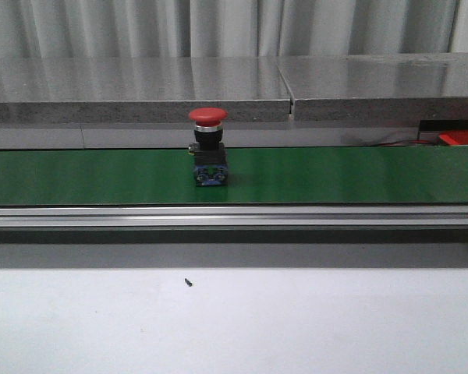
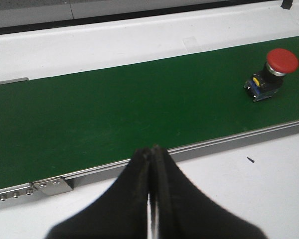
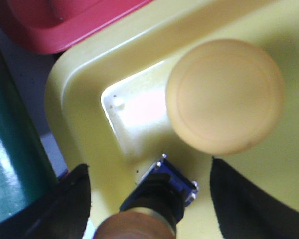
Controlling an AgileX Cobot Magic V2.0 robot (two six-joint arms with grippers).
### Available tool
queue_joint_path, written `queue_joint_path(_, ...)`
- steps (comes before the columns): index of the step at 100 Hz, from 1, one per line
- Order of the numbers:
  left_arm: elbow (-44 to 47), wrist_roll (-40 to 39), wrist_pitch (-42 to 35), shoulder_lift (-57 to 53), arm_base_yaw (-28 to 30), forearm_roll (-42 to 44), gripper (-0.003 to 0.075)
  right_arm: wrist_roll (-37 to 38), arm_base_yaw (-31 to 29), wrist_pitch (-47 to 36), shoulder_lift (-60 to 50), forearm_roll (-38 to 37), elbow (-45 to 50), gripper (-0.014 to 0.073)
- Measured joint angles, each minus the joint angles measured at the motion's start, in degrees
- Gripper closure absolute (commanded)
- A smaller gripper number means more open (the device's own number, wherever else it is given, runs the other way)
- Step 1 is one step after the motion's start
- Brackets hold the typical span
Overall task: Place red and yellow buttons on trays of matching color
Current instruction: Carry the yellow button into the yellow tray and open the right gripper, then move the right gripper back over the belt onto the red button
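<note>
A red button (image 1: 208, 148) stands upright on the green belt (image 1: 335, 175); it also shows in the left wrist view as a red button (image 2: 274, 73), far from my left gripper (image 2: 150, 152). That gripper is shut and empty over the white table by the belt's rail. My right gripper (image 3: 152, 199) is open above the yellow tray (image 3: 79, 114). One yellow button (image 3: 224, 94) stands in the tray with its cap toward the camera. A second button (image 3: 167, 191), with a blue base and a shadowed cap, lies between the spread fingers, which do not touch it. A corner of the red tray (image 3: 65, 25) adjoins the yellow one.
The belt's aluminium rail (image 1: 234, 216) runs along its near side, with white table (image 1: 234, 327) in front. A grey stone ledge (image 1: 140, 97) stands behind the belt. A red tray edge (image 1: 462, 139) peeks in at the far right. A small black speck (image 1: 188, 282) lies on the table.
</note>
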Motion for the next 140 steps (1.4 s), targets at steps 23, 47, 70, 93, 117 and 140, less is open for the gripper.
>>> queue_joint_path(23,0.0,0.0,-0.1,0.0,0.0,0.0,0.0739,0.0,0.0,-0.2,-2.7,0.0,0.0,0.0055)
queue_joint_path(47,0.0,0.0,-0.1,0.0,0.0,0.0,0.0739,0.1,0.0,1.0,-10.4,0.0,0.0,0.0055)
queue_joint_path(70,0.0,0.0,-0.5,0.0,0.0,0.0,0.0739,0.1,5.4,2.1,-19.0,0.2,0.0,0.0055)
queue_joint_path(93,0.0,0.0,-0.5,0.0,0.0,0.0,0.0739,0.1,15.5,9.5,-19.2,0.3,-4.6,0.005)
queue_joint_path(117,0.0,0.0,-0.7,0.0,0.0,0.0,0.0739,0.1,25.9,14.8,-16.9,0.3,-11.9,-0.0031)
queue_joint_path(140,0.0,-0.1,-0.7,0.0,0.0,0.0,0.0739,0.1,33.5,18.2,-11.7,0.3,-19.0,-0.0031)
